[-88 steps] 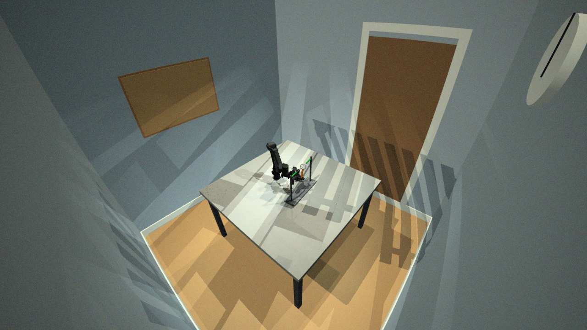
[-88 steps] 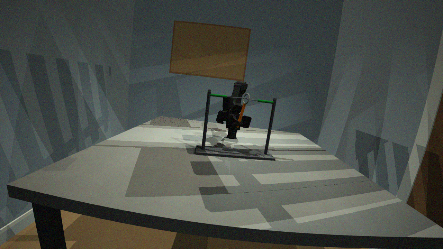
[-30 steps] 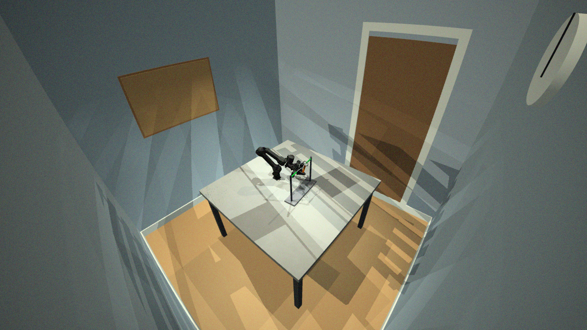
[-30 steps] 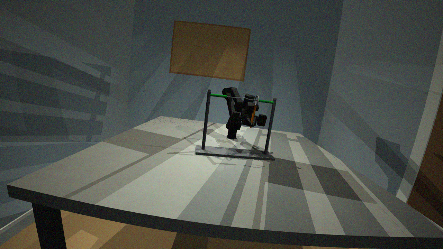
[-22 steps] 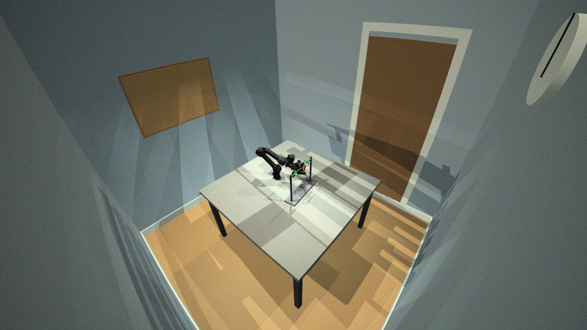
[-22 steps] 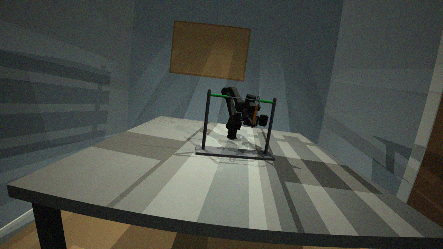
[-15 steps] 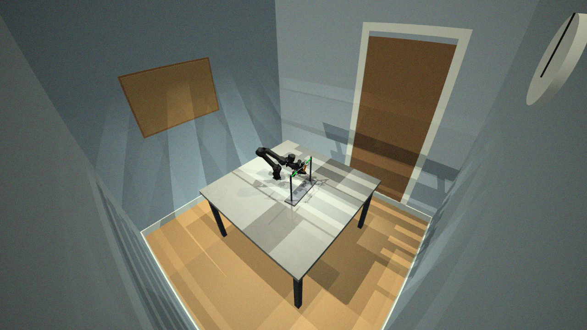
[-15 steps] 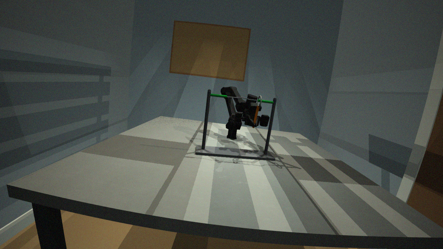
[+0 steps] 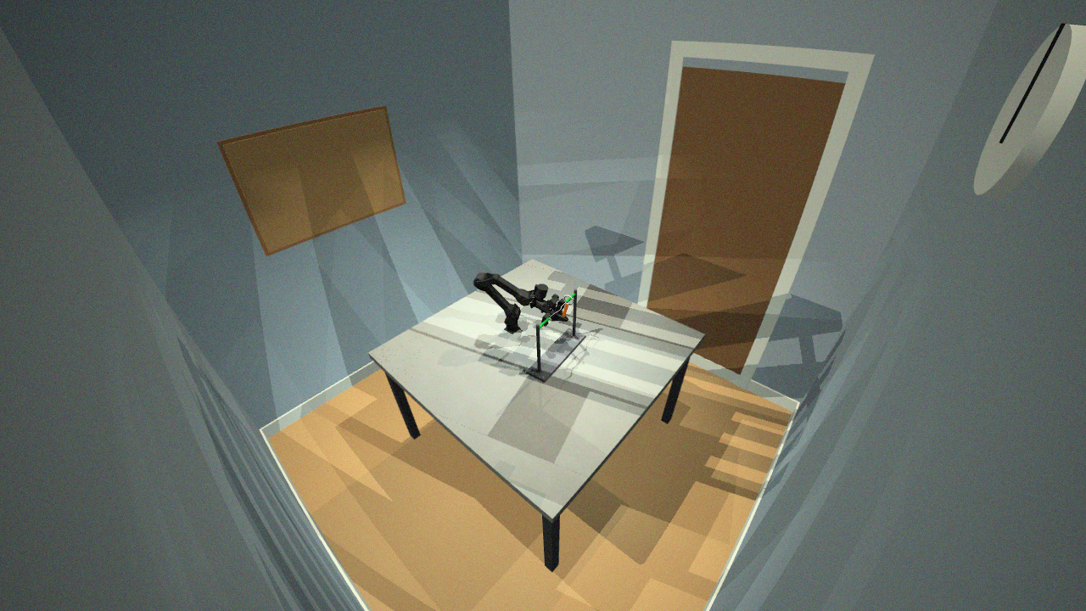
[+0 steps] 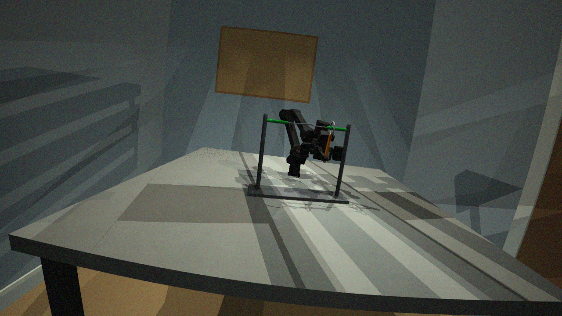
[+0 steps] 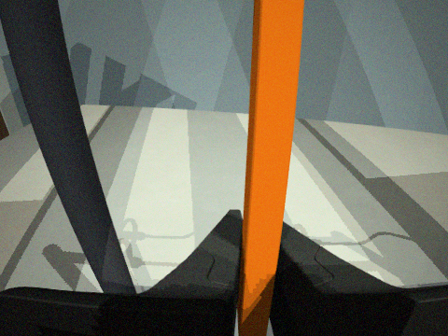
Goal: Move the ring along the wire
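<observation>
The parallel-jaw gripper (image 9: 563,316) (image 10: 326,154) (image 11: 246,220) is closed on the orange handle (image 9: 564,311) (image 10: 327,146) (image 11: 273,117); the ring (image 9: 567,304) (image 10: 333,122) appears around the green wire section (image 9: 572,298) (image 10: 340,129) at the exterior view's right, near that section's inner end and short of the right-hand post (image 9: 574,312) (image 10: 344,161) (image 11: 70,154); whether it touches the wire, I cannot tell.

Releasing here could let the ring swing or slide back onto the thin grey wire (image 9: 556,311) (image 10: 304,123), because the grey begins just beside it; tilting the handle could tip the rim against the grey; a hurried retreat could snag the handle and drag the ring inward.
</observation>
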Motion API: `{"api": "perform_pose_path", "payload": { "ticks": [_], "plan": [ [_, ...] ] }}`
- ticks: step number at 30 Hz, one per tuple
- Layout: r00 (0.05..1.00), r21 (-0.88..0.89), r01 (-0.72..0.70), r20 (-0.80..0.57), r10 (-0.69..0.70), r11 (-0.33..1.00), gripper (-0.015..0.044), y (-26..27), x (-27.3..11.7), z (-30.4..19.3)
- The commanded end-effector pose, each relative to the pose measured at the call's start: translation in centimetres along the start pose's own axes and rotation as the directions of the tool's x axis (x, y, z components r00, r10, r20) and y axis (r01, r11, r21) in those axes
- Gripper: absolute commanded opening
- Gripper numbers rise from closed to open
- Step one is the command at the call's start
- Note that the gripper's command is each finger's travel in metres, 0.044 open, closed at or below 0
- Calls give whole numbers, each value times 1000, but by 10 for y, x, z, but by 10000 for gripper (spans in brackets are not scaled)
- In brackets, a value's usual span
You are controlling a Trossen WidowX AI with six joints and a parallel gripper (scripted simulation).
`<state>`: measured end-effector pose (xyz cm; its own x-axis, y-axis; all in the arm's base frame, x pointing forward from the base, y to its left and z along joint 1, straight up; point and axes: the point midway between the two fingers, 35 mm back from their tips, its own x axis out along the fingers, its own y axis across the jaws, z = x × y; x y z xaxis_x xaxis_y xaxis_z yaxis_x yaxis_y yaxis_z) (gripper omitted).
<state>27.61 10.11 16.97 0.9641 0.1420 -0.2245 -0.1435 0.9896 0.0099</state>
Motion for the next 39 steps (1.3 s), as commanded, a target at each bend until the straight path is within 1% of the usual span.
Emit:
{"api": "perform_pose_path", "payload": {
  "ticks": [1, 8, 26, 37, 38, 39],
  "plan": [
    [1000, 2, 4, -4, -4, 1000, -150, 0, 2, -5],
    [1000, 2, 4, -4, -4, 1000, -150, 0, 4, -15],
    [1000, 2, 4, -4, -4, 1000, -150, 0, 4, -15],
    [1000, -2, 1, -5, -1, 1000, 139, 1, 3, -15],
    [1000, -2, 1, -5, -1, 1000, 160, 1, 3, -15],
    [1000, -2, 1, -5, -1, 1000, 160, 1, 2, -14]
  ]
}}
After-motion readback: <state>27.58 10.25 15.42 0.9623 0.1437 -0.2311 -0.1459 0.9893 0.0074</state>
